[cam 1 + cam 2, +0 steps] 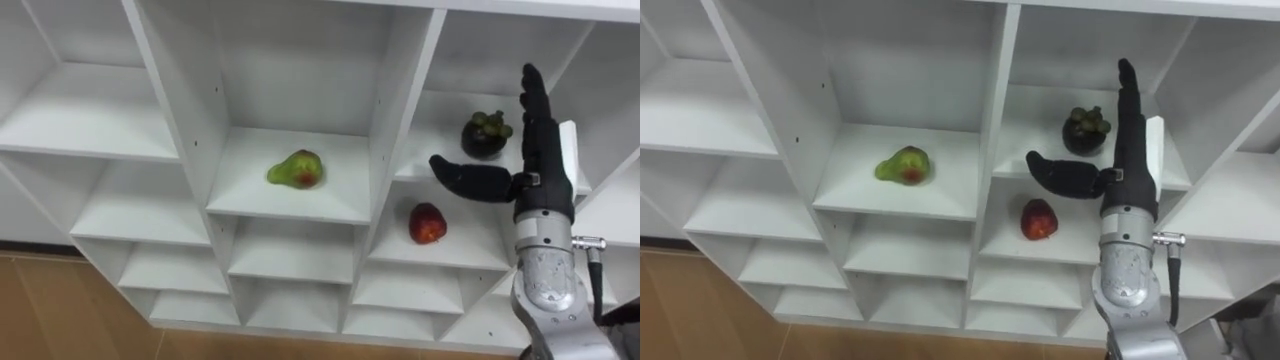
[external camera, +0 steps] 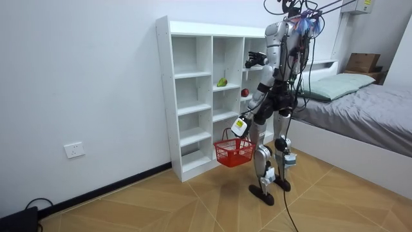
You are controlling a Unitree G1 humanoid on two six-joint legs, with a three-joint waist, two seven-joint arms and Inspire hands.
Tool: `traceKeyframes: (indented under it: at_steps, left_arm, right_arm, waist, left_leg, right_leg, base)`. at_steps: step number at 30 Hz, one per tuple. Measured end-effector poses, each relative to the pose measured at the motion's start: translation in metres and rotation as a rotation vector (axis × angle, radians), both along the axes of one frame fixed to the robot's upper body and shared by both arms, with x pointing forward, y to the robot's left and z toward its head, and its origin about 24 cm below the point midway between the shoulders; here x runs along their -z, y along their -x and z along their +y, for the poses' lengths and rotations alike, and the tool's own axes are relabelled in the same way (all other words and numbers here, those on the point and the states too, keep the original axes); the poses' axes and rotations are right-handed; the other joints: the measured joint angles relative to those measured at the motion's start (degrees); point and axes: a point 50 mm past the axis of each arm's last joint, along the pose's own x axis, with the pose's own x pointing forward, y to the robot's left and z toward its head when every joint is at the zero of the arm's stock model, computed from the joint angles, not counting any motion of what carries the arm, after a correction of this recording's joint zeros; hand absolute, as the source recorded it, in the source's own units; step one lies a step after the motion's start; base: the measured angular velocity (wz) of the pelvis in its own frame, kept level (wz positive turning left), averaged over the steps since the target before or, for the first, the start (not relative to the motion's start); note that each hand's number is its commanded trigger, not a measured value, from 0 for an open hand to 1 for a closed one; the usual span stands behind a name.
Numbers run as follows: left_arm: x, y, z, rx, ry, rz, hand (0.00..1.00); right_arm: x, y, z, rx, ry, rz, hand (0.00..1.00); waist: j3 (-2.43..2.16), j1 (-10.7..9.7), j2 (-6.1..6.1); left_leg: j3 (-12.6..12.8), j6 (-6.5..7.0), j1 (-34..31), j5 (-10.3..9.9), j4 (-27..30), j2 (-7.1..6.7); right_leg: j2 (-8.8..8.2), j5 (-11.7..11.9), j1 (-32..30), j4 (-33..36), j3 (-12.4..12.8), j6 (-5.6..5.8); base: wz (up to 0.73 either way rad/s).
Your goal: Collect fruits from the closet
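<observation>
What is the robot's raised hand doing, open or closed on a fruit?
Open: the right hand has straight fingers, thumb spread, holding nothing, near the mangosteen. The left hand carries the red basket.

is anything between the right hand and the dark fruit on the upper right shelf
Nothing visible does. The right hand is open in front of the compartment where the dark fruit sits alone. The red fruit lies one shelf lower, the pear in the next column.

Bright, even indoor light, soft faint shadows.
</observation>
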Motion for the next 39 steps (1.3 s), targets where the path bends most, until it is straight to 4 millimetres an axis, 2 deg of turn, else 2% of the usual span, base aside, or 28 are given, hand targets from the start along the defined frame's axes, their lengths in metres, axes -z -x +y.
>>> traceKeyframes:
  at_steps: [7, 12, 16, 21, 29, 30, 31, 32, 39]
  left_arm:
    - [-0.002, -0.002, 0.001, 0.002, -0.002, -0.014, 1.00]
    - [-0.004, -0.004, 0.003, 0.005, -0.001, -0.030, 1.00]
    - [-0.004, 0.000, 0.003, 0.012, 0.010, -0.022, 1.00]
    - [-0.003, 0.005, 0.004, 0.008, 0.030, 0.020, 1.00]
    - [-0.003, 0.004, 0.002, 0.013, 0.064, 0.041, 1.00]
    - [-0.003, 0.002, 0.002, 0.015, 0.066, 0.035, 1.00]
    - [-0.003, 0.002, 0.003, 0.016, 0.066, 0.032, 1.00]
    - [-0.004, 0.000, 0.002, 0.018, 0.068, 0.027, 1.00]
    - [-0.004, -0.005, 0.001, 0.027, 0.093, 0.018, 1.00]
  right_arm:
    - [0.006, -0.004, -0.003, 0.015, 0.009, 0.034, 0.00]
    - [0.013, -0.009, -0.010, 0.041, 0.015, 0.068, 0.00]
    - [0.013, -0.012, -0.011, 0.045, 0.003, 0.070, 0.00]
    - [0.020, -0.013, -0.025, 0.103, -0.036, 0.120, 0.00]
    - [0.017, -0.020, -0.028, 0.090, -0.070, 0.140, 0.00]
    - [0.017, -0.021, -0.029, 0.090, -0.068, 0.142, 0.55]
    - [0.017, -0.021, -0.029, 0.089, -0.067, 0.144, 0.81]
    - [0.017, -0.023, -0.029, 0.086, -0.065, 0.147, 1.00]
    - [0.011, -0.030, -0.046, 0.124, -0.025, 0.158, 1.00]
  waist:
    - [-0.12, 0.2, -0.09]
    - [-0.43, 0.2, -0.39]
    - [-0.44, 0.0, -0.11]
    - [-0.77, -0.4, 0.06]
    - [-0.79, -0.5, -0.11]
    - [-0.76, -0.4, -0.19]
    - [-0.74, -0.4, -0.20]
    - [-0.71, -0.4, -0.22]
    - [-0.40, -0.3, -0.62]
  left_leg:
    - [-0.1, 0.02, 0.0, 0.0, 0.0, 0.01]
    - [-0.2, 0.05, 0.1, 0.1, 0.0, 0.01]
    - [-0.3, 0.05, 0.1, 0.2, 0.1, 0.11]
    - [-0.8, 0.05, -0.1, 0.2, 0.0, 0.04]
    - [-0.9, 0.01, -0.2, 0.2, 0.4, -0.17]
    - [-0.9, 0.01, -0.2, 0.2, 0.4, -0.17]
    - [-0.9, 0.01, -0.2, 0.2, 0.4, -0.16]
    - [-0.9, 0.01, -0.3, 0.2, 0.4, -0.16]
    - [-1.0, -0.01, -0.2, 0.2, 0.0, -0.14]
  right_leg:
    - [-0.05, 0.0, 0.1, 0.0, -0.4, 0.00]
    - [-0.11, 0.0, 0.4, -0.1, -0.6, 0.00]
    - [-0.18, 0.0, 0.5, -0.2, -0.6, 0.00]
    - [-0.16, 0.0, 0.8, -0.8, -0.9, 0.02]
    - [-0.20, 0.0, 0.8, -0.8, -1.2, 0.02]
    - [-0.22, 0.0, 0.8, -0.8, -1.2, 0.02]
    - [-0.22, 0.0, 0.8, -0.8, -1.2, 0.02]
    - [-0.24, 0.0, 0.8, -0.8, -1.2, 0.02]
    - [-0.11, 0.0, 0.9, -0.7, -1.3, 0.02]
  base:
    - [0.00]
    - [0.01]
    - [0.00]
    - [0.04]
    - [0.00]
    - [0.00]
    - [0.00]
    - [0.00]
    - [0.00]
